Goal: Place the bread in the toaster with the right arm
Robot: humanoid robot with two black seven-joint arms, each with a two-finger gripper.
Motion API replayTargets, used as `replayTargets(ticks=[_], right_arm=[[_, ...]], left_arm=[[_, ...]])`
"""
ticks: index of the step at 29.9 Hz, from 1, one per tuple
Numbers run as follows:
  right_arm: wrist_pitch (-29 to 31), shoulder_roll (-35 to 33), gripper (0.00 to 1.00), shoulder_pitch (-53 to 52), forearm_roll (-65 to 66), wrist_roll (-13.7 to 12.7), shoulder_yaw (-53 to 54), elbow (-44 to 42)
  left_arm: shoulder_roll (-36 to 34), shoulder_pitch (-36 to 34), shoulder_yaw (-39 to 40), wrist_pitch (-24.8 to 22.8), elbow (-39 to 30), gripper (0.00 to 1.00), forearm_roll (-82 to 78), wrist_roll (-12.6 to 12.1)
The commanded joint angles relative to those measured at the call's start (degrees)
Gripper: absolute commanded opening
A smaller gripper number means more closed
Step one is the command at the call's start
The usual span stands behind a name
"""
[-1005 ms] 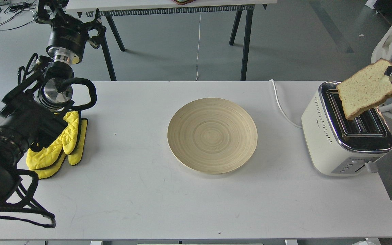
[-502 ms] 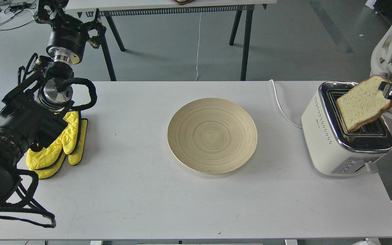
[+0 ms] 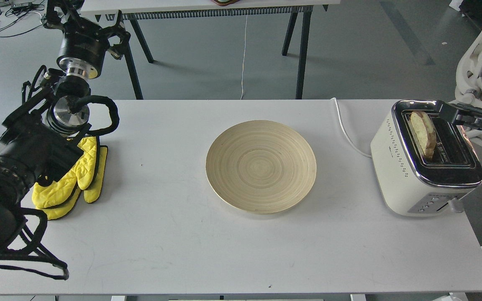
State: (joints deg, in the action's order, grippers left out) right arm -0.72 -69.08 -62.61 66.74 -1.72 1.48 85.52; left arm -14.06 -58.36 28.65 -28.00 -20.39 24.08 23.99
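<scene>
Now speckled crusty bread (image 3: 423, 133) edge-up in chrome-topped boxy toaster (image 3: 421, 167) slot; right claw (image 3: 448, 112) beside, spread unclear.

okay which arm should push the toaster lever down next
Probably right: its claw hovers at the toaster, where the bread stands in the left slot. The left arm is across the table by yellow mitts.

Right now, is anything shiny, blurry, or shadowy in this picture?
Head view: soft, even light with only faint shadows, one under the plate. The toaster has a chrome top that reflects like a mirror, with no harsh glare. The bread in the slot looks sharp. The right gripper is dark, so its fingers are hard to separate.
</scene>
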Motion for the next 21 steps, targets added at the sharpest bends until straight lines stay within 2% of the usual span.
replayTargets(ticks=[1, 5, 9, 11, 14, 16, 18, 21], right_arm=[[-0.07, 1.84, 0.98, -0.05, -4.83, 0.48, 6.15, 0.00], [-0.07, 5.62, 0.98, -0.14, -17.93, 0.57, 10.73, -1.57], [0.28, 10.18, 0.99, -0.14, -24.18, 1.62, 15.73, -5.26], [0.72, 13.08, 1.00, 0.04, -27.60, 4.51, 17.76, -8.42], [2.64, 19.05, 1.00, 0.13, -36.73, 11.97, 19.43, -16.93], [6.06, 23.71, 1.00, -0.05, -42.19, 15.06, 20.40, -22.82], [9.40, 27.14, 1.00, 0.04, -46.76, 16.39, 21.89, -27.83], [11.79, 31.36, 1.00, 0.56, -54.40, 16.66, 26.27, -33.90]], left_arm=[[0.00, 0.00, 0.00, 0.00, 0.00, 1.00, 0.00, 0.00], [0.00, 0.00, -0.09, 0.00, 0.00, 1.00, 0.00, 0.00], [0.00, 0.00, -0.09, 0.00, 0.00, 1.00, 0.00, 0.00], [0.00, 0.00, -0.17, 0.00, 0.00, 1.00, 0.00, 0.00], [0.00, 0.00, -0.35, 0.00, 0.00, 1.00, -0.09, 0.00], [0.00, 0.00, -0.35, 0.00, 0.00, 1.00, 0.00, 0.00], [0.00, 0.00, 0.00, 0.00, 0.00, 1.00, 0.00, 0.00], [0.00, 0.00, 0.09, 0.00, 0.00, 1.00, 0.00, 0.00]])
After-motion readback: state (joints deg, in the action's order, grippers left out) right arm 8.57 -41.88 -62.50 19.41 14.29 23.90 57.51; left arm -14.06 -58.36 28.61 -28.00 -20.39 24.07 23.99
